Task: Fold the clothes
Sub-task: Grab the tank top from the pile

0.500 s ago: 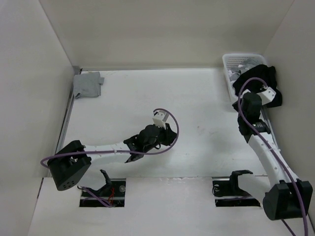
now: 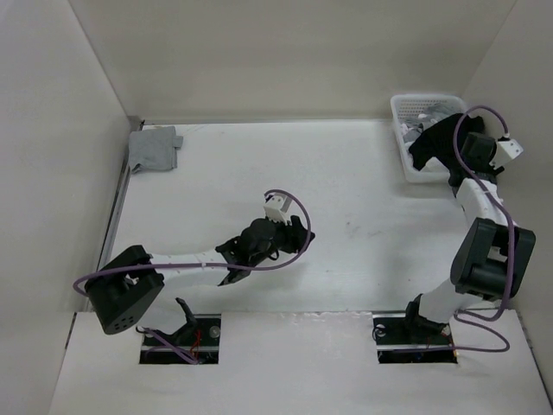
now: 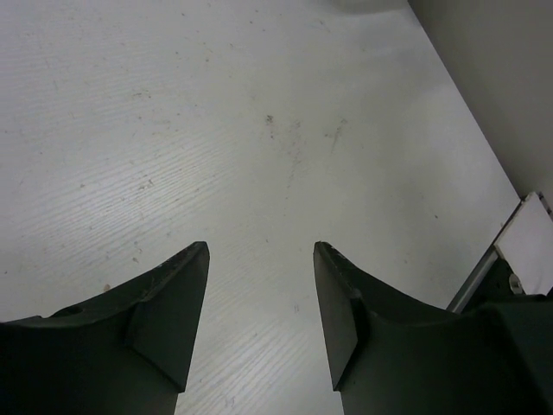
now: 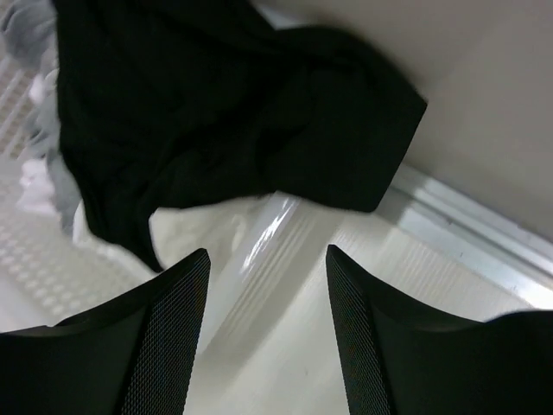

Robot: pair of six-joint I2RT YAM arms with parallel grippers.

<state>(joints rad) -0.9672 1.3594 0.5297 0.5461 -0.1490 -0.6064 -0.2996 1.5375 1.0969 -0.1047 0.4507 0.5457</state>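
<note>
A folded grey cloth [image 2: 154, 149] lies in the far left corner of the table [image 2: 346, 173], apart from everything else. The left gripper [image 3: 261, 259] hangs over the bare middle of the table, somewhat nearer the front edge. Its jaws stand well apart with nothing between them, and only the scuffed white top shows past them.

The clothes [image 2: 439, 143] are at the far right corner, a black heap draped over the rim of the white basket [image 2: 404, 105] and spilling toward the side wall. The right gripper [image 4: 268, 268] is just beside them, jaws spread wide and empty. In its wrist view the black fabric lies ahead of the fingertips and to their left, apart from them.

The right arm is much the nearer, so the pick looks to be its job. The left is well apart across the table.

The heap is crumpled, so no long axis, sleeve or collar can be made out. How much of it sits inside the basket is hidden. Light fabric [image 4: 34, 186] shows under it at the left, too blurred to tell more.
</note>
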